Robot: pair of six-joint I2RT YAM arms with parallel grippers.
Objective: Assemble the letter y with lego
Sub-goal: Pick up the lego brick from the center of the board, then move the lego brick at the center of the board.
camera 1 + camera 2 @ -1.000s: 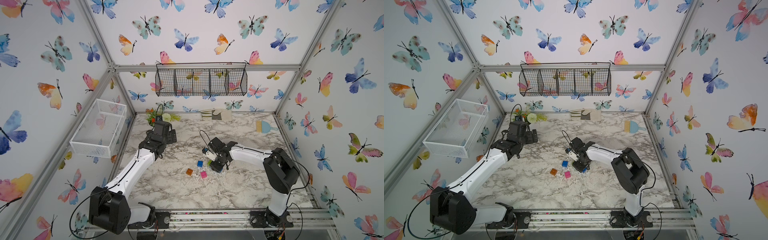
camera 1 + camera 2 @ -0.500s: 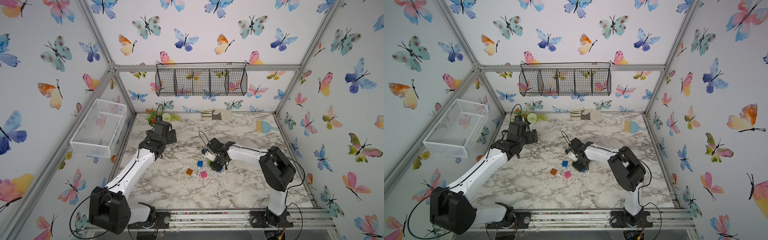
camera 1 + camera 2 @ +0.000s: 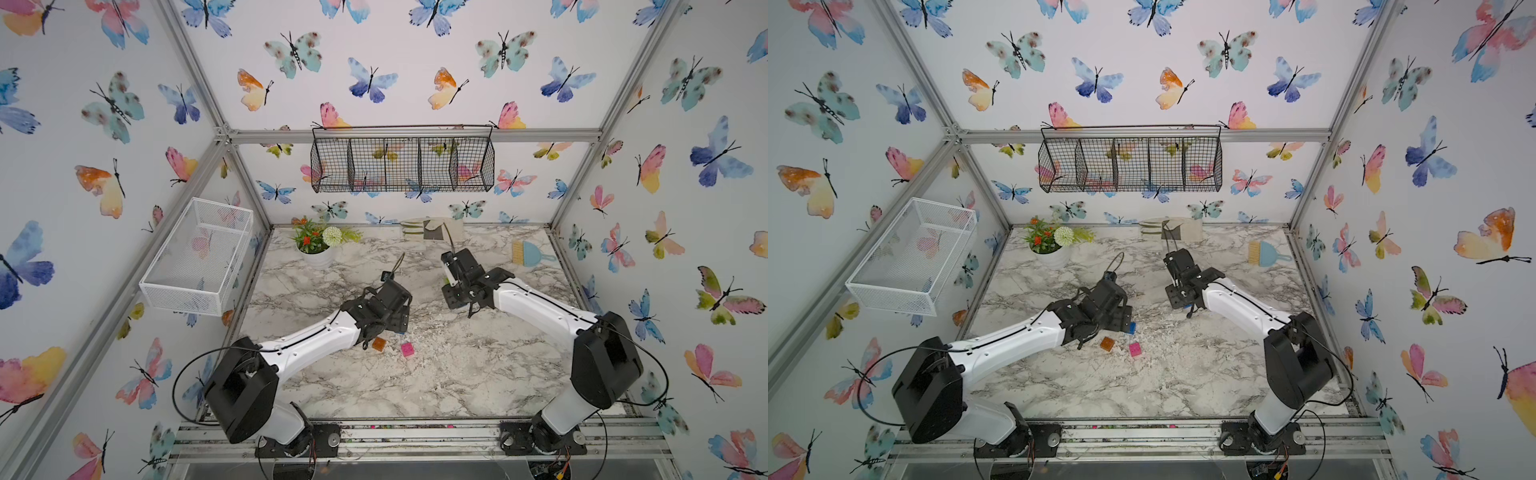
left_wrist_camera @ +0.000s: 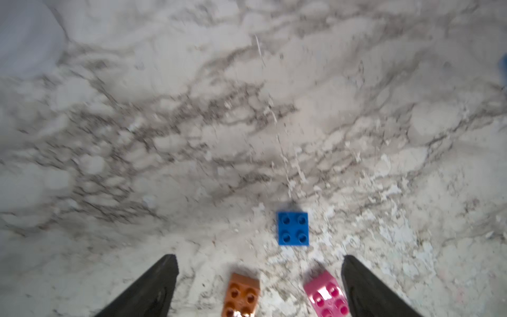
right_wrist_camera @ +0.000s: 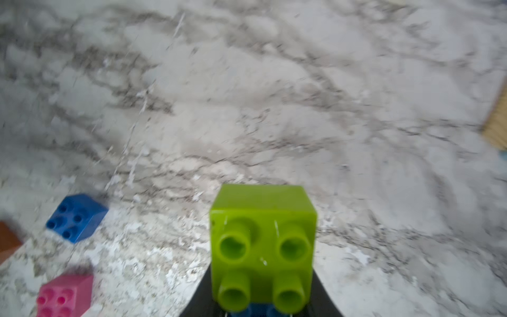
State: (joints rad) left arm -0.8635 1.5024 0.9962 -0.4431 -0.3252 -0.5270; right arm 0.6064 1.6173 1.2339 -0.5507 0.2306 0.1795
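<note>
While aloft, glossy four-stud lime brick [image 5: 262,247].

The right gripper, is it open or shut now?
Shut on the green brick: in the right wrist view the right gripper holds it between its dark fingers.

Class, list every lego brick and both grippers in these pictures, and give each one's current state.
green brick, held by the right gripper.
blue brick, loose on the table, studs up.
orange brick, loose on the table.
pink brick, loose on the table.
left gripper, open, holding nothing.
right gripper, shut on the green brick.
</note>
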